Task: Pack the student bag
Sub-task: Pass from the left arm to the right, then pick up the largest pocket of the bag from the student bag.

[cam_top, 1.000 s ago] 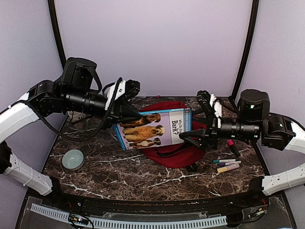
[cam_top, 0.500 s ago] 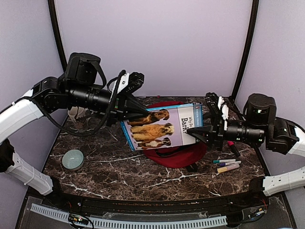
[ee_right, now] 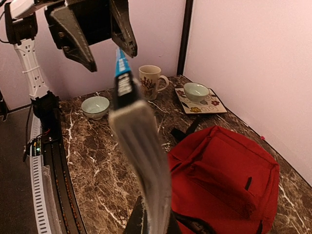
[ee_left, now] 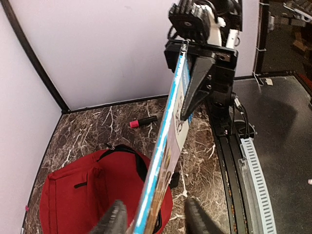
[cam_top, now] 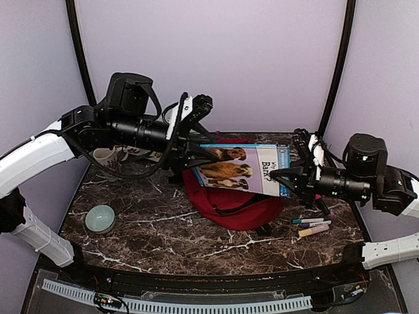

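A thin, glossy dog picture book point(cam_top: 243, 170) hangs between two level, outstretched arms. The right claw point(cam_top: 283, 179) is clamped on one edge, while the left claw point(cam_top: 205, 157) stands apart around the other. Beneath both claws, the soft, rounded red student bag point(cam_top: 226, 212) slumps on the veined marble table point(cam_top: 150, 229).

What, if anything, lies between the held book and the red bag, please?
Nothing visible: the book, pinched by the right gripper, hangs above the bag with open air between.
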Controlling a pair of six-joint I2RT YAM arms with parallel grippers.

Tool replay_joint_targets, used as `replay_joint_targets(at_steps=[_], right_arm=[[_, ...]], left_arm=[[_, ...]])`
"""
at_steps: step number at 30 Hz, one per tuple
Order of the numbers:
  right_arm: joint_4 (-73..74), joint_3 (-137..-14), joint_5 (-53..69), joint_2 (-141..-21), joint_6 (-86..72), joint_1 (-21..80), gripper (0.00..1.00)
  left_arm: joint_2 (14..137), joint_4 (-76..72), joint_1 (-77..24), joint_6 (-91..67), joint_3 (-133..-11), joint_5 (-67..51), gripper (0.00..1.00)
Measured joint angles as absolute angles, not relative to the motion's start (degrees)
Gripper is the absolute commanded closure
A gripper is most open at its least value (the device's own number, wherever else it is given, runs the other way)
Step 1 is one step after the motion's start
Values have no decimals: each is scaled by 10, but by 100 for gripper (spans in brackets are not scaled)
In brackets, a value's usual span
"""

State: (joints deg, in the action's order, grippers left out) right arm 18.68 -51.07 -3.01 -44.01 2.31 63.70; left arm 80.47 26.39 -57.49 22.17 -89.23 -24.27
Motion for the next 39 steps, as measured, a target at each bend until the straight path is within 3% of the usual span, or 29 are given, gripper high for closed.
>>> replay_joint_targets(at_steps=[3, 12, 23, 26, 33, 39], right_arm=[[213, -511, -97, -437, -1, 637, 100], [285, -540, -302, -434, -132, 635, 100], [402, -625, -503, -481, -364, 634, 100], [453, -634, -517, -494, -434, 634, 100], [511, -606, -516, -447, -549, 634, 100], [538, -592, -510, -411, -607, 634, 100]], left_arm=[[813, 242, -574, 194, -893, -215, 8], [839, 194, -573, 121, -895, -144, 4], [1034, 286, -573, 53, -1042, -159, 13], [1087, 322, -572, 42, -1084, -164, 15], [1158, 370, -572, 1, -1128, -165, 31], [1207, 374, -573, -30, -1145, -165, 33]])
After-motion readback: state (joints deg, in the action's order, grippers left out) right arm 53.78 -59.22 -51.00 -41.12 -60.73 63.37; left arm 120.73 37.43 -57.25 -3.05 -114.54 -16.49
